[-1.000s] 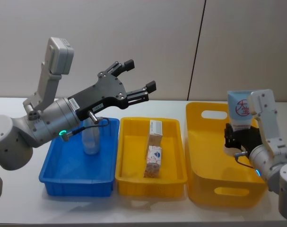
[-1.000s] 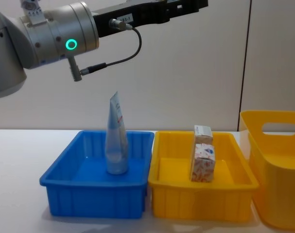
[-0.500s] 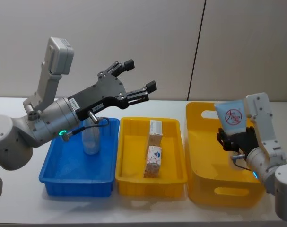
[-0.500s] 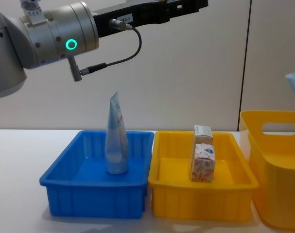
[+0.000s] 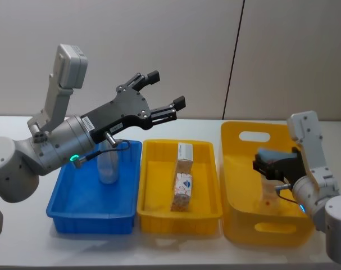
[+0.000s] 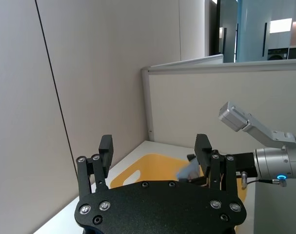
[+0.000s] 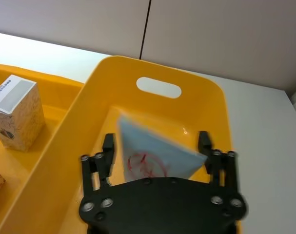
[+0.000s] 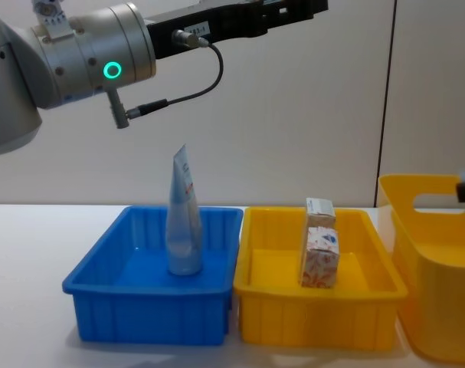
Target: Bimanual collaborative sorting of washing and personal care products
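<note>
Blue bin [image 5: 80,197]: tube [image 5: 108,166] blocks 12 o'clock, free toward 6; middle bin [image 5: 153,185]: cartons [image 5: 182,185] central, gaps at 3 and 9; right gripper [image 5: 261,166] occupies tall bin [image 5: 240,185].

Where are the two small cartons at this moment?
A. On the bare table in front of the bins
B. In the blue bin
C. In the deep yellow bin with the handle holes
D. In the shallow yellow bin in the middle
D: the white-topped carton and the printed carton stand in the shallow yellow bin, which sits between the blue bin and the deep yellow bin.
</note>
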